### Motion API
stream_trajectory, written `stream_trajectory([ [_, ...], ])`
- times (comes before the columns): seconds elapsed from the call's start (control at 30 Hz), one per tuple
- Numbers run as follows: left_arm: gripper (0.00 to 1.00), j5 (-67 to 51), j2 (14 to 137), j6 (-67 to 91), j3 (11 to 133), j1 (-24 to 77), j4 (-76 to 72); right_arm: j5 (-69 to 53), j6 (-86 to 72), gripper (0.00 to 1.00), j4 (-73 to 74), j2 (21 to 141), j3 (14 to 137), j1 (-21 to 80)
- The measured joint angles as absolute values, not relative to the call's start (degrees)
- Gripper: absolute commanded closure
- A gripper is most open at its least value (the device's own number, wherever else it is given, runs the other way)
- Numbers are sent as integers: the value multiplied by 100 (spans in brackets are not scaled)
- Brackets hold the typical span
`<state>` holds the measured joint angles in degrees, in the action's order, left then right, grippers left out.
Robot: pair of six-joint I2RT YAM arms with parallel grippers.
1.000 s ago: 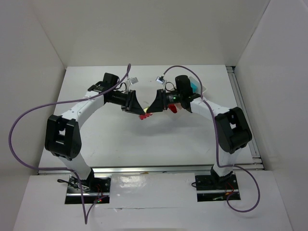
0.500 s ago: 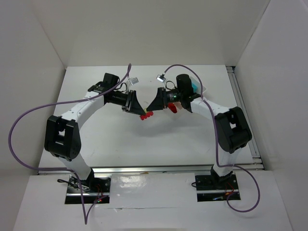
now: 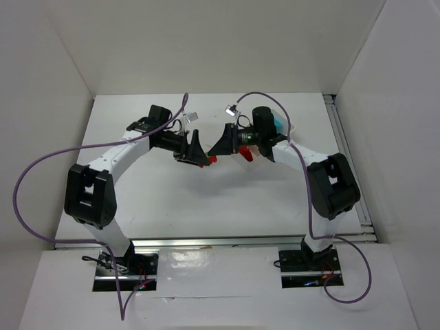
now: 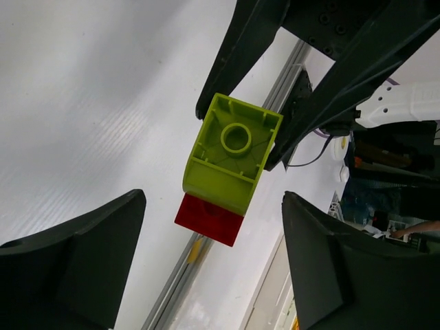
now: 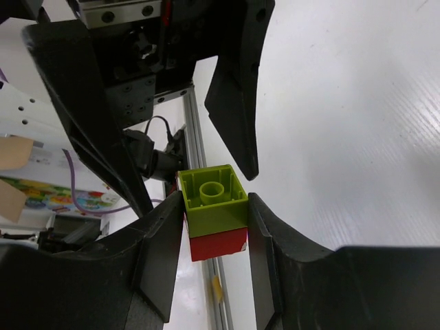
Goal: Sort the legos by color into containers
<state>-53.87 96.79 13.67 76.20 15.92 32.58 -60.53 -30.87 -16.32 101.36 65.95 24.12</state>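
The two arms meet nose to nose above the middle of the white desk (image 3: 158, 199), a touch nearer the far edge than the near one. The right gripper (image 5: 214, 210) is clenched on a lime green square plastic brick (image 5: 212, 199) that is stuck onto a red plastic brick (image 5: 218, 244), and it holds the pair clear of the surface. Two colours locked together cannot go into one compartment, so this looks like a hold for pulling them apart. That accounts for the left gripper (image 4: 213, 199). Its fingers (image 4: 75, 261) are spread wide, one on each side of the stack, and they touch nothing. By the look of it, it is lining up to pinch the red half that shows below the green, while the right one anchors the rest. Alignment matters here, since a grab that catches both bricks would separate nothing. The white rectangular plastic tray (image 3: 290, 128) sits towards the far right corner, largely hidden behind the right arm, with something cyan showing in it. Neither held brick is sorted yet.
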Motion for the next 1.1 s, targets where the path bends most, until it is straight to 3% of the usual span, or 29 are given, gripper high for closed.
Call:
stream_trajectory([
  [0.17,33,-5516,9727,1376,7568,1590,3181,-6014,-3173,92,-1741,10101,6587,2412],
  [0.3,76,-5686,9741,1404,7533,1588,3131,-6038,-3216,92,-1774,10086,6547,2410],
  [0.33,96,-5782,9741,1341,7522,1575,3107,-6062,-3240,92,-1782,10084,6545,2394],
  [0.37,100,-5848,9745,1354,7511,1559,3061,-6082,-3275,92,-1796,10079,6545,2379],
  [0.7,100,-6071,9867,1387,7485,1540,2768,-5450,-3765,92,-2165,9795,6165,2316],
  [0.97,100,-5940,9867,1535,7454,1542,2836,-3544,-3913,92,-2346,9585,6165,2257],
  [1.1,100,-5631,9867,1586,7452,1514,2860,-2056,-3564,92,-1520,9535,6687,2292],
])
